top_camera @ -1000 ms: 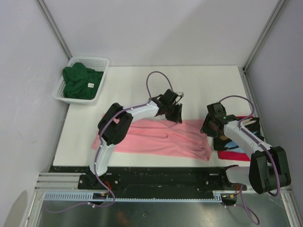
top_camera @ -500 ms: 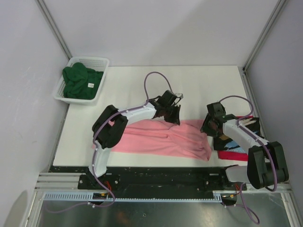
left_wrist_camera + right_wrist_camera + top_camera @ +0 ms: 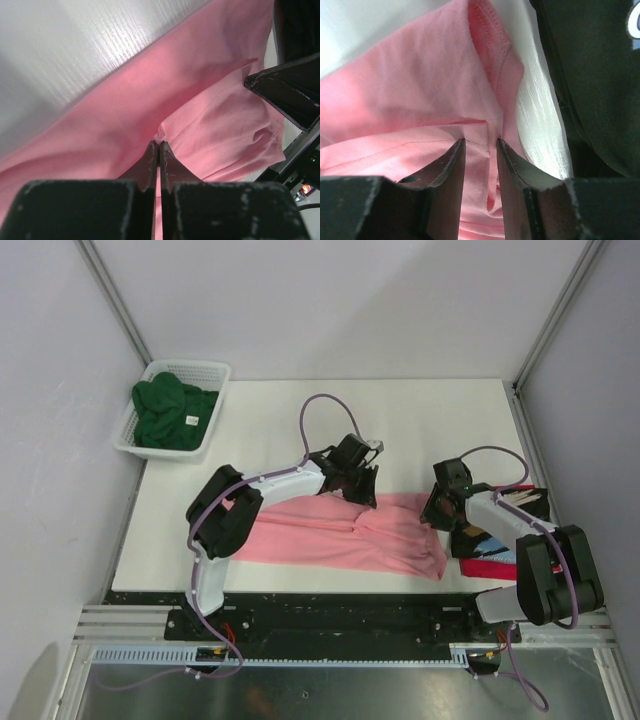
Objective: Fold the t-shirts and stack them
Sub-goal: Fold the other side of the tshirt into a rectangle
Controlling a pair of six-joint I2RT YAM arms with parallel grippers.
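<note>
The salmon-pink t-shirt (image 3: 330,535) lies spread and creased across the near middle of the white table (image 3: 430,420). My left gripper (image 3: 362,492) is at its far edge, shut on a small pinch of pink cloth (image 3: 161,134). Over the shirt's right end, my right gripper (image 3: 437,515) is tipped down with its jaws apart and its fingertips (image 3: 460,145) pressed either side of a pink fold (image 3: 482,130). Right beside it lie the black printed t-shirt (image 3: 492,540) on the red one (image 3: 490,568). The dark green t-shirt (image 3: 170,412) is bundled in the basket.
The white mesh basket (image 3: 190,367) stands at the table's far left corner. The black shirt's edge (image 3: 590,75) lies close to the right gripper's outer finger. Metal frame posts rise at both far corners.
The left jaws have shut on the pink cloth and the left wrist has drawn slightly left. The right gripper has sunk onto the shirt and its jaws have narrowed a little.
</note>
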